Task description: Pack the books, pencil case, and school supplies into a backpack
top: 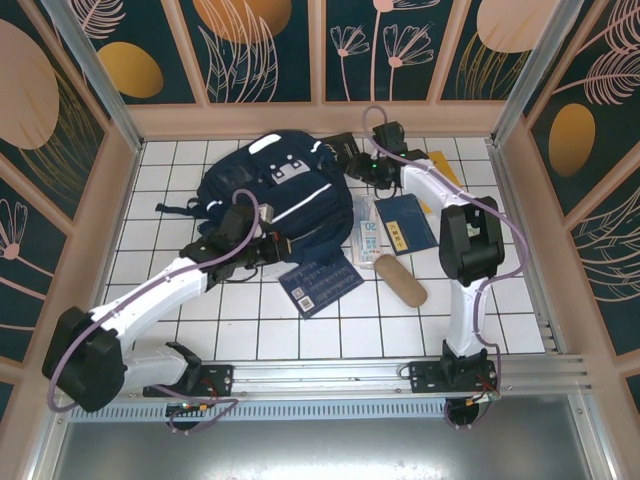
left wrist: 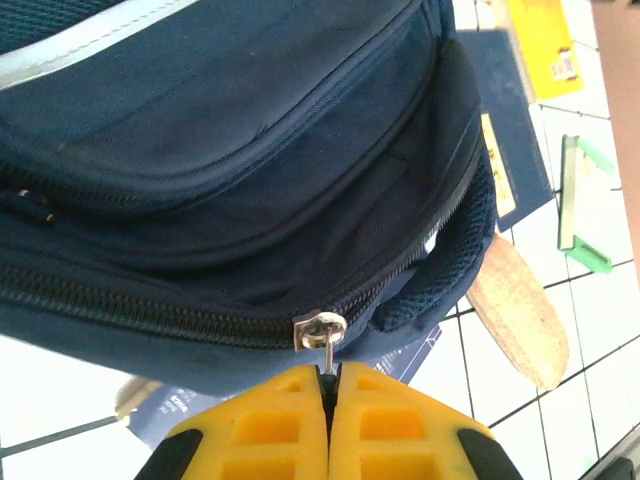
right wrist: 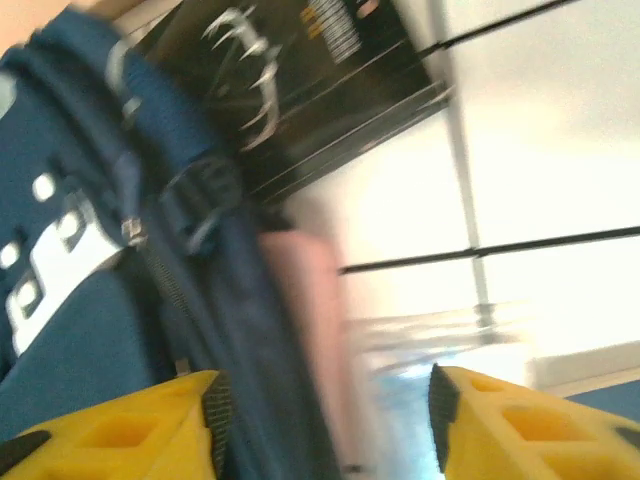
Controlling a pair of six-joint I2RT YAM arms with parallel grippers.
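Top external: desk [top: 200,310] is white tile w/ dark grout, boxed in by teal wall panels [top: 250,50] w/ gold & peach plant prints in peach frames; alu rail [top: 330,375] along the near edge. Backpack [top: 275,195] lies flat, centre-rear. Left gripper [top: 285,245] sits at its near edge, right gripper [top: 350,160] at its far-right corner, next to the black book [top: 335,143]. Grid-patterned navy book [top: 320,283] is at the pack's near-right edge. Right of the pack: white-and-blue packet [top: 367,240], plain navy book [top: 405,225], tan pencil case [top: 400,280]; yellow book [top: 440,165] is partly under the right arm.

Left wrist: yellow jaws pressed together on the metal zip pull [left wrist: 327,335] of the backpack [left wrist: 250,150]; gripper [left wrist: 329,372] is right at the zip line. Tan pencil case [left wrist: 520,310], green piece [left wrist: 585,200] & yellow book [left wrist: 540,45] lie on tile beyond.

Right wrist: blurry. Gripper [right wrist: 325,420] jaws stand well apart, nothing between them. Backpack [right wrist: 70,300] to the left, black book [right wrist: 330,90] above, bright tile to the right.
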